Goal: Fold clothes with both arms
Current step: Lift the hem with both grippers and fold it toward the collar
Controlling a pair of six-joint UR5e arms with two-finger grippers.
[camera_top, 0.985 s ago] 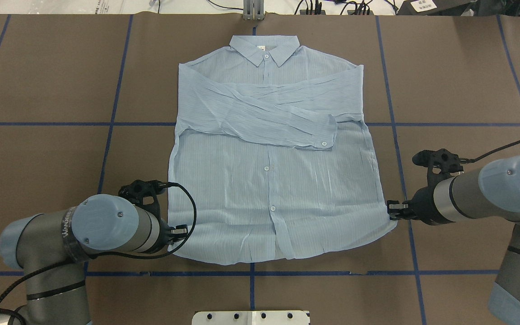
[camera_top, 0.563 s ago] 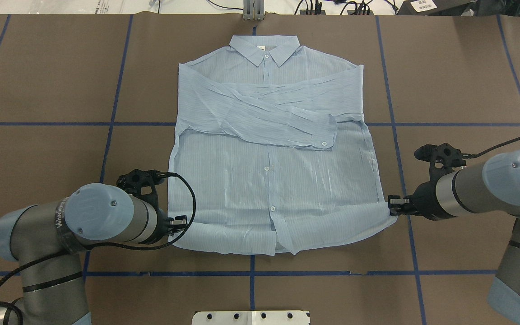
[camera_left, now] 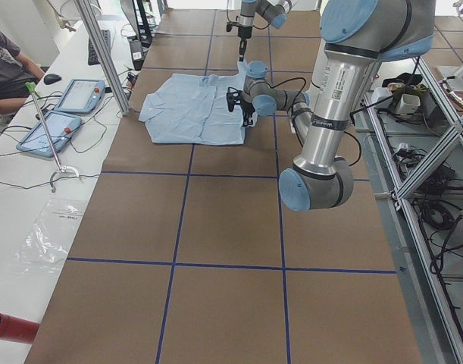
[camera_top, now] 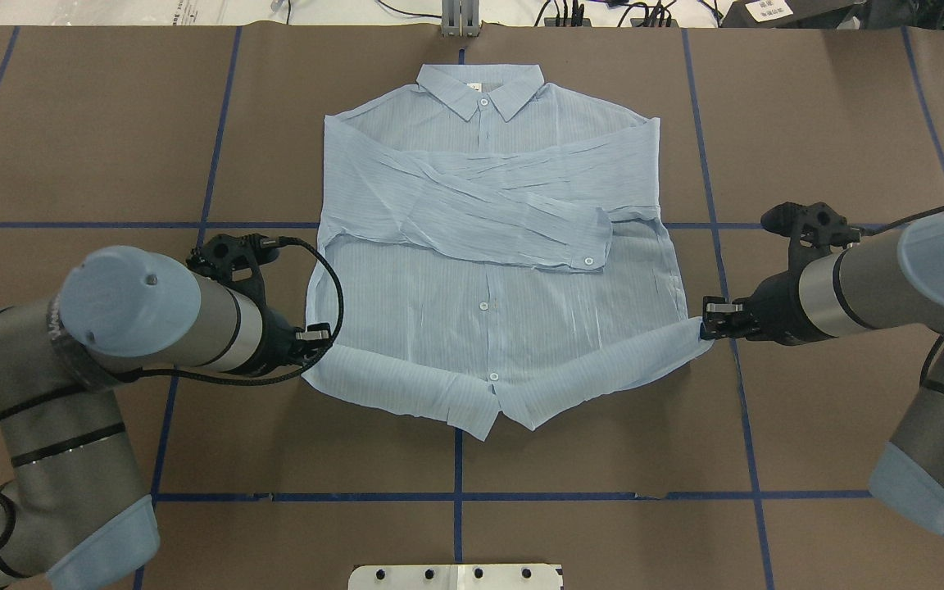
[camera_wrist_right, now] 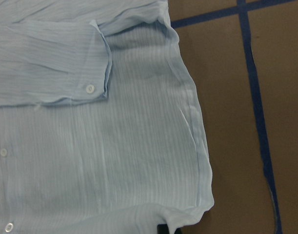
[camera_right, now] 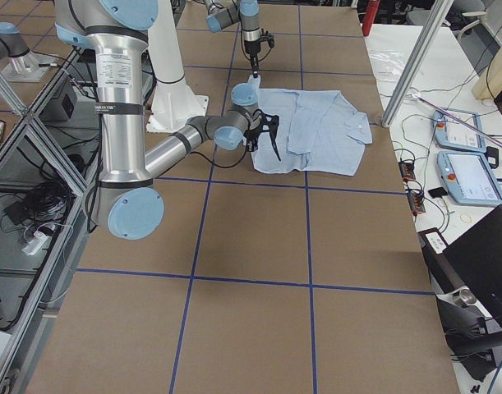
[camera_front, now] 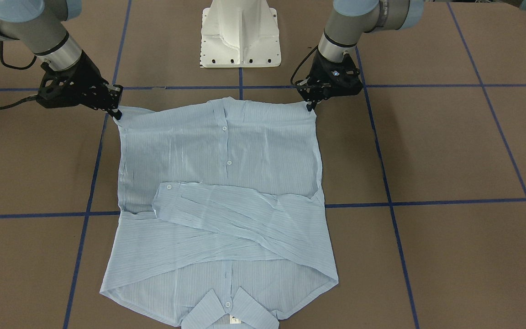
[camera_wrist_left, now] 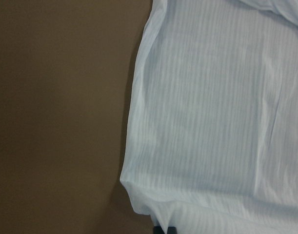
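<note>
The brown surface [camera_top: 95, 123] carries the shirt [camera_top: 488, 270] in its middle. The shirt lies front side up, with the collar [camera_top: 480, 86] at the far edge from me and the two sleeves [camera_top: 513, 221] crossed over the chest. The hem [camera_top: 406, 392] is raised from the surface at both ends, because my left pincer [camera_top: 318, 334] is closed on one bottom corner and my right pincer [camera_top: 708, 319] is closed on the other. Each one pinches only a small bit of cloth. Between them the hem hangs down in a shallow V, and the two front panels part a little at the lowest point. I think the main risk comes from this sag: if I carry the corners toward the collar with the middle so loose, the centre can drag behind and the fold line can come out bent or creased. If one arm goes faster than the other, the fold will probably be crooked. If I pull too low or too flat, the whole shirt may slide and the crossed sleeves may shift. The cloth is thin, so a corner could also slip out of a pincer.
</note>
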